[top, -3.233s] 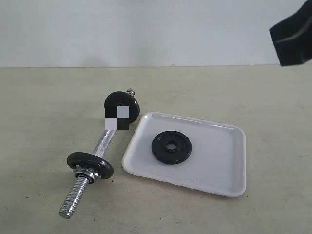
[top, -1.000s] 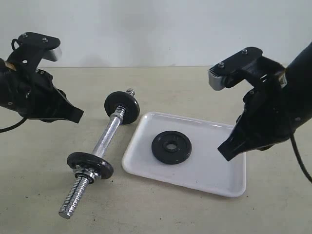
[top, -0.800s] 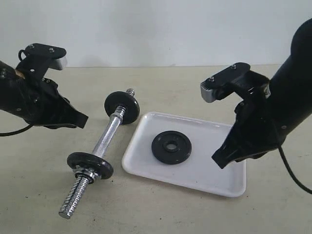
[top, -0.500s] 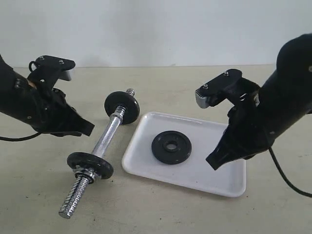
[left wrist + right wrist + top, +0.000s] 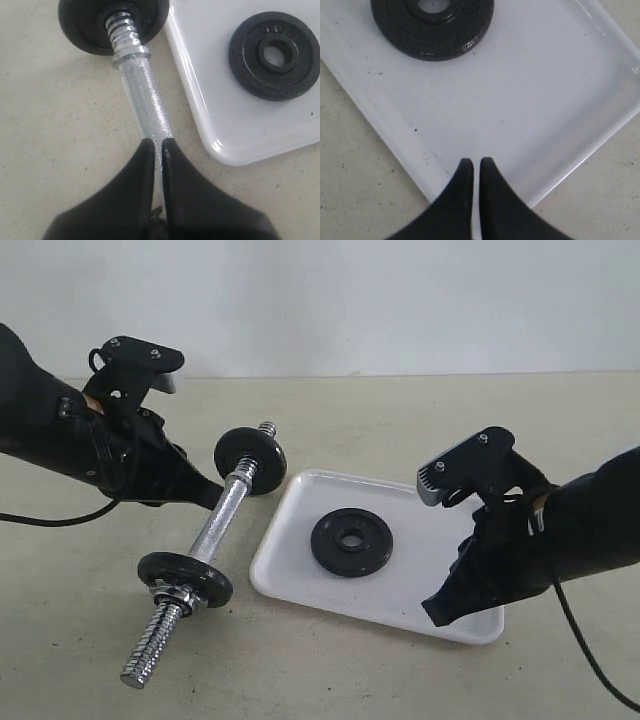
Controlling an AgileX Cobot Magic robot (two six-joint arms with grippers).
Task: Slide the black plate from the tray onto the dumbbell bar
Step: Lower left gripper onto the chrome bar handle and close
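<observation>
From where the room camera stands, the tray (image 5: 400,580) is the thing to steer by. The plate (image 5: 351,541) lies flat in it, toward the side that faces the bar (image 5: 220,522). The bar rests on the table just beside the tray on that side, with a black disc near each end and a bare threaded end sticking out past the nearer disc. The left gripper (image 5: 212,495) has its tip right at the bar's smooth middle, on the side away from the tray. The right gripper (image 5: 436,613) hangs over the tray's near corner, away from the bar and well apart from the plate.

In the left wrist view, the left gripper (image 5: 156,145) shows its fingers drawn almost together with only a slit between them. The slit looks narrower than the bar (image 5: 145,100) below, so I judge it holds nothing. The plate (image 5: 274,55) sits untouched in the tray (image 5: 210,100) alongside.

In the right wrist view, the right gripper (image 5: 473,162) is likewise pinched nearly closed and empty, over the tray's (image 5: 530,100) rim. The plate (image 5: 432,27) lies ahead of it across bare white.

As I read it, nothing of the job is done. The plate has yet to be gripped and lifted out, the bar steadied, and the hole threaded over an end.
</observation>
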